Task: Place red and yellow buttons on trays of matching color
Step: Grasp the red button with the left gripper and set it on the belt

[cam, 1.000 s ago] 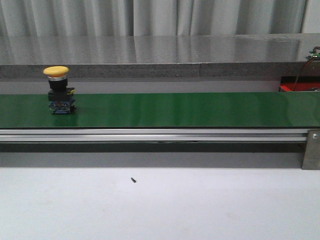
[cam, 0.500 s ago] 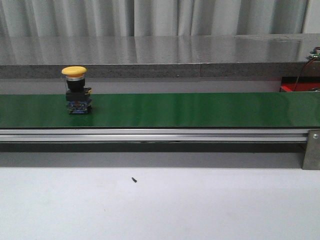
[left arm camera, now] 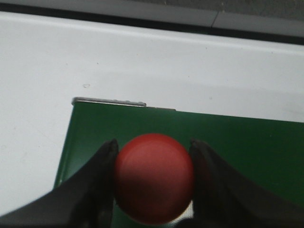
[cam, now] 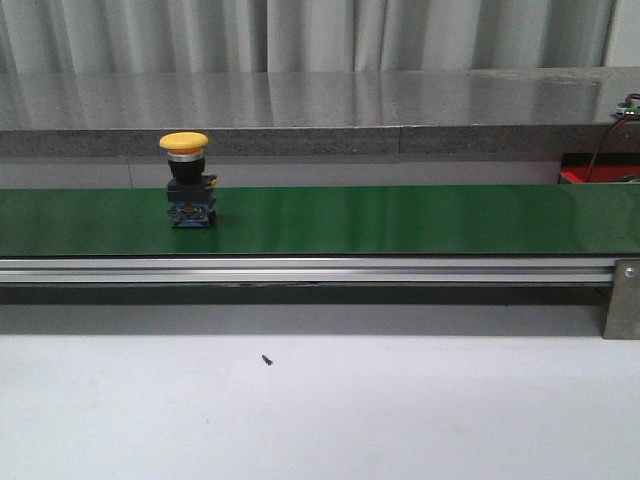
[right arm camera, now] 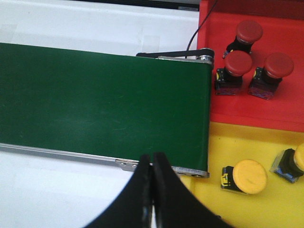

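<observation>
A yellow button (cam: 188, 183) stands upright on the green conveyor belt (cam: 400, 220) at the left of the front view. My left gripper (left arm camera: 154, 143) is shut on a red button (left arm camera: 153, 178) and holds it over the belt's end (left arm camera: 237, 142). My right gripper (right arm camera: 153, 156) is shut and empty, by the near rail at the belt's other end (right arm camera: 95, 95). Beside that end lie a red tray (right arm camera: 247, 109) with three red buttons (right arm camera: 237, 64) and a yellow tray (right arm camera: 237, 142) with two yellow buttons (right arm camera: 249, 176). Neither gripper shows in the front view.
An aluminium rail (cam: 300, 268) runs along the belt's near side, with a bracket (cam: 622, 300) at its right. A grey ledge (cam: 300, 140) runs behind the belt. A cable (right arm camera: 202, 23) leads over the red tray's corner. White tabletop (cam: 300, 410) lies in front.
The yellow button has ridden to the right along the belt, from the far left toward the middle. Nothing else in the front view has moved.
</observation>
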{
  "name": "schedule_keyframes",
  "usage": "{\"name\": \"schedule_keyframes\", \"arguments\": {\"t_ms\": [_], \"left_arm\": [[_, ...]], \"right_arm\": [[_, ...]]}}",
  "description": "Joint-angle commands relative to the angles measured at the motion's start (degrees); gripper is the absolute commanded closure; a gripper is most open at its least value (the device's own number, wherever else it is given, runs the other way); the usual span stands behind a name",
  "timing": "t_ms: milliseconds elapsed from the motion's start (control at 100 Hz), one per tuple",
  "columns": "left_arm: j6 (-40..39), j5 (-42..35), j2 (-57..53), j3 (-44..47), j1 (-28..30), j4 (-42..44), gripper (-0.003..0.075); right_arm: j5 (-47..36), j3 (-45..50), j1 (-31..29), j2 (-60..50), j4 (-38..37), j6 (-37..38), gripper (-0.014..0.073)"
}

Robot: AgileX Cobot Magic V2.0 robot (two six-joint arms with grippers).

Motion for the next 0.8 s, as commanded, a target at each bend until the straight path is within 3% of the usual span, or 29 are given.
{"name": "schedule_keyframes", "arguments": {"t_ms": [0,490,580,730,790], "left_arm": [[0.6,-7.6,-2.6,0.8,-1.9,-1.8,0.0739],[0.6,-10.0,2.8,1.7,-3.3,-1.9,0.0724],[0.7,-10.2,2.8,1.7,-3.3,-1.9,0.0628],[0.7,-10.1,2.8,1.7,-3.3,-1.9,0.033],[0.7,-10.0,2.8,1.7,-3.3,-2.0,0.0249]], "right_arm": [[-3.3,-1.8,0.0,-0.9,0.7,-0.1,0.0662],[-3.3,-1.8,0.0,-0.9,0.7,-0.1,0.0662],[-3.3,-1.8,0.0,-0.9,0.7,-0.1,0.0662],[-3.3,-1.8,0.0,-0.9,0.7,-0.1,0.0662],[-3.3,-1.8,0.0,-0.9,0.7,-0.1,0.0662]]}}
